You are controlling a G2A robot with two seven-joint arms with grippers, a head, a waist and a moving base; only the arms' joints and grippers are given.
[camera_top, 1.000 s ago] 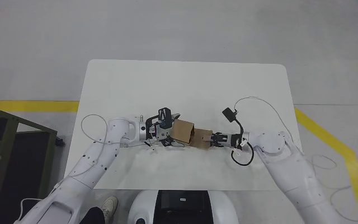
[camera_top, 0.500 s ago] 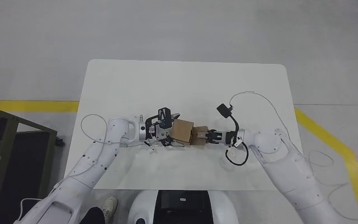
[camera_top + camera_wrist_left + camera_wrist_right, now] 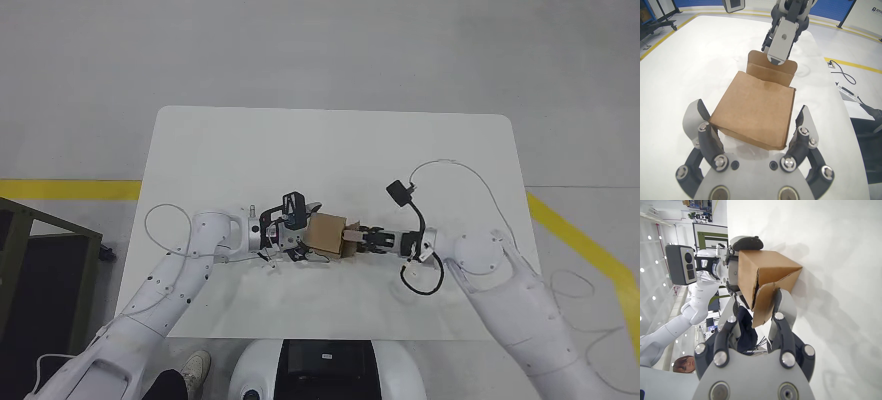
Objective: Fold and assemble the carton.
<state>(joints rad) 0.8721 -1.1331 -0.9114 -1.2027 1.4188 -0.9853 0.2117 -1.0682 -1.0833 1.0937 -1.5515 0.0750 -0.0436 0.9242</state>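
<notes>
Top view puts the brown cardboard carton (image 3: 325,235) on its side around the middle of the white counter (image 3: 450,150), nearer the robot's edge than the far edge, with an arm at each end. The left tool (image 3: 300,238) is open around the carton's closed end, a pad by each side wall. This likely braces the box so that it cannot slide when pushed from the other end. The right tool (image 3: 360,240) meets the open end with its fingers spread apart, grasping nothing. One finger (image 3: 784,302) lies against the loose end flap (image 3: 762,306), which stands partly out from the opening, probably to fold it inward. The carton's torn-looking edge beside that flap may catch. White surface stretches well away toward the far edge and both side edges, so either arm has room to draw back. The near edge leaves less.
</notes>
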